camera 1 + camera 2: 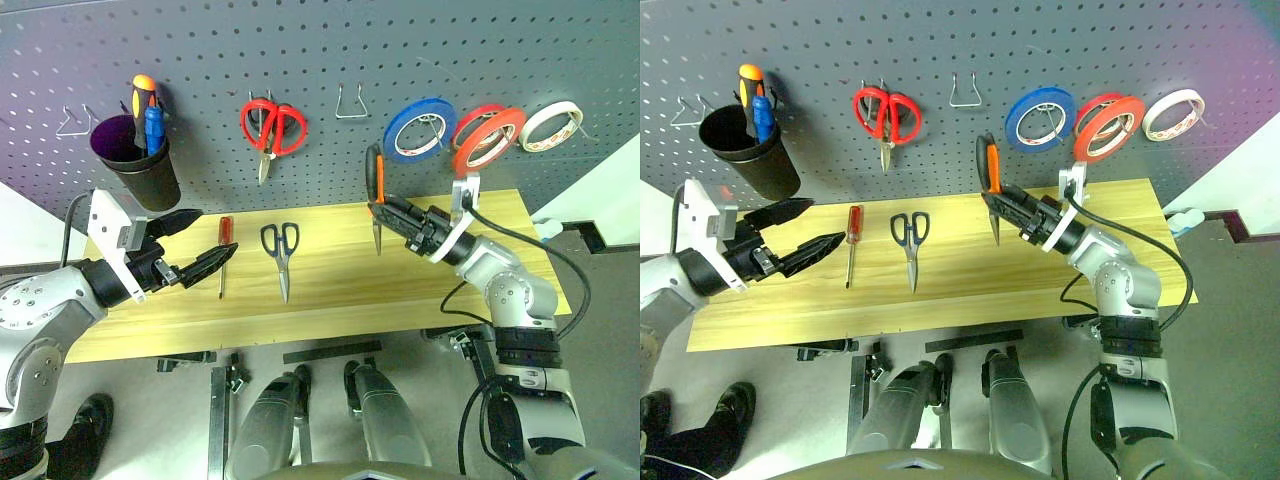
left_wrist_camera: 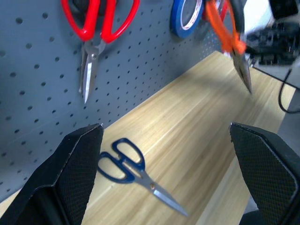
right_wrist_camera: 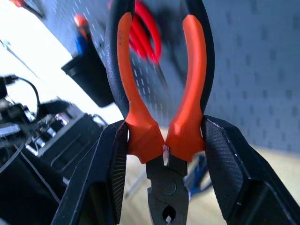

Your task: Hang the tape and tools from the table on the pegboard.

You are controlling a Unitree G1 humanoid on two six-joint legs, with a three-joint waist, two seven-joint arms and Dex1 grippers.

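Observation:
My right gripper (image 1: 386, 212) is shut on the orange-and-black pliers (image 1: 374, 176), holding them above the table (image 1: 330, 292) with handles up and nose down, just in front of the pegboard (image 1: 300, 50). In the right wrist view its fingers (image 3: 108, 178) squeeze both handles of the pliers (image 3: 188, 70). The dark-handled scissors (image 1: 282, 258) and the red-handled screwdriver (image 1: 226, 230) lie flat on the table. My left gripper (image 1: 216, 236) hovers open and empty just left of the screwdriver. The red-orange tape (image 1: 465, 157) hangs on the pegboard.
On the pegboard hang a black cup (image 1: 150, 175) with orange and blue screwdrivers, red scissors (image 1: 272, 125), a blue roll (image 1: 420, 128) and a cream roll (image 1: 551, 125). Bare wire hooks sit at the far left (image 1: 75, 122) and above the pliers (image 1: 351, 102).

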